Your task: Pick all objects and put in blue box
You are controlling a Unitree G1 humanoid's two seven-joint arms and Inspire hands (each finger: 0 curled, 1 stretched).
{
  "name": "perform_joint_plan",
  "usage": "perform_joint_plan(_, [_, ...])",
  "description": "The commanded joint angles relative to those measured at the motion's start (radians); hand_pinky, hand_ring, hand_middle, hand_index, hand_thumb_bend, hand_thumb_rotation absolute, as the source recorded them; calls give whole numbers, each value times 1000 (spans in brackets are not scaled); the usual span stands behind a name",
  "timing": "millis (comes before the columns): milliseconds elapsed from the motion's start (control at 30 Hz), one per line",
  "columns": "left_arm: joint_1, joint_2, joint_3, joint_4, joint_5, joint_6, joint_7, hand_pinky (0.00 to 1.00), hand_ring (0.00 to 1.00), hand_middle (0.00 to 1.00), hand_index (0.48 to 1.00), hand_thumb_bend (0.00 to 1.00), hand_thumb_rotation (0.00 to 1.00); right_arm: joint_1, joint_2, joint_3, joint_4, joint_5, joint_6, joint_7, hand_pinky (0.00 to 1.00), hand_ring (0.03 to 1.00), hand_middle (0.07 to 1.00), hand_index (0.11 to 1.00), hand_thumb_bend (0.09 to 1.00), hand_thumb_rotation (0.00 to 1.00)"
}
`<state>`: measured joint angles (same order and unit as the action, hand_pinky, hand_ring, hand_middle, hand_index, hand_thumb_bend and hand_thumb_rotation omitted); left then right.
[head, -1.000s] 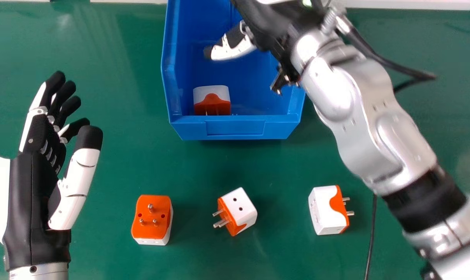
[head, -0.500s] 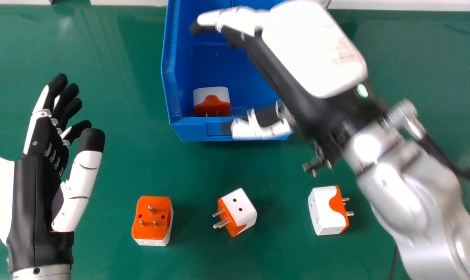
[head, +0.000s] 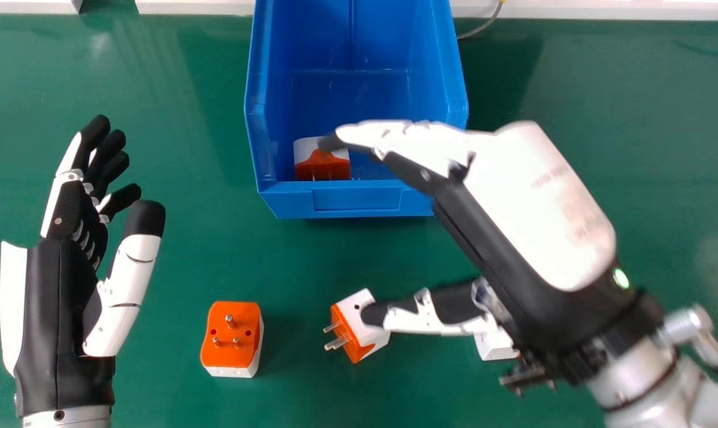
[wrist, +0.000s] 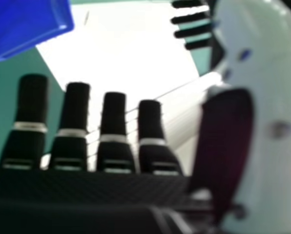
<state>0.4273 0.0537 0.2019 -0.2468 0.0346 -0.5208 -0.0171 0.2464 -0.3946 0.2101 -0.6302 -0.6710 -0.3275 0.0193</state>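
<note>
Head view: one white-and-orange plug adapter (head: 320, 167) sits in the blue box (head: 357, 204), just inside its low front wall, while three more lie outside on the green table (head: 620, 77). By that count, one adapter is boxed and three are left, so the job looks about a quarter done.

The left adapter (head: 231, 339) rests with its three round metal pins up. The middle adapter (head: 346, 333) lies turned, pins toward the view's left, small round holes in its white face. The right adapter (head: 496, 346) is partly covered by the right hand (head: 525, 202), whose thumb overlaps the middle one; whether they touch cannot be told. The right hand's fingers are extended and released, the thumb held wide of them, with nothing in its grasp. The left hand (head: 62, 285) is beside the left adapter, toward the view's left edge, its fingers loosely straight and holding nothing.

The adapters look like hard plastic, blocky with softened corners, the orange meeting the white along a curved edge. The box appears to be smooth, slightly glossy moulded plastic, with slanting sides and a shallow rectangular panel on its front. Satin green covers the tabletop, catching soft pale reflections.
</note>
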Motion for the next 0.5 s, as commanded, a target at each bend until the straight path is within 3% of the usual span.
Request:
perform_joint_plan(0, [5, 6, 1, -24, -9, -7, 0, 828, 892, 909, 917, 657, 785, 33, -18, -46, 15, 42, -77, -41, 527, 689, 750, 741, 714, 0])
perform_joint_plan(133, [9, 10, 6, -26, -22, 3, -6, 836, 897, 912, 922, 654, 789, 95, -64, -126, 75, 92, -167, -39, 506, 676, 740, 735, 733, 0])
perform_joint_plan(467, [10, 21, 29, -32, -8, 0, -1, 818, 891, 911, 913, 689, 791, 199, -112, -259, 149, 128, -234, -14, 529, 670, 730, 728, 830, 26])
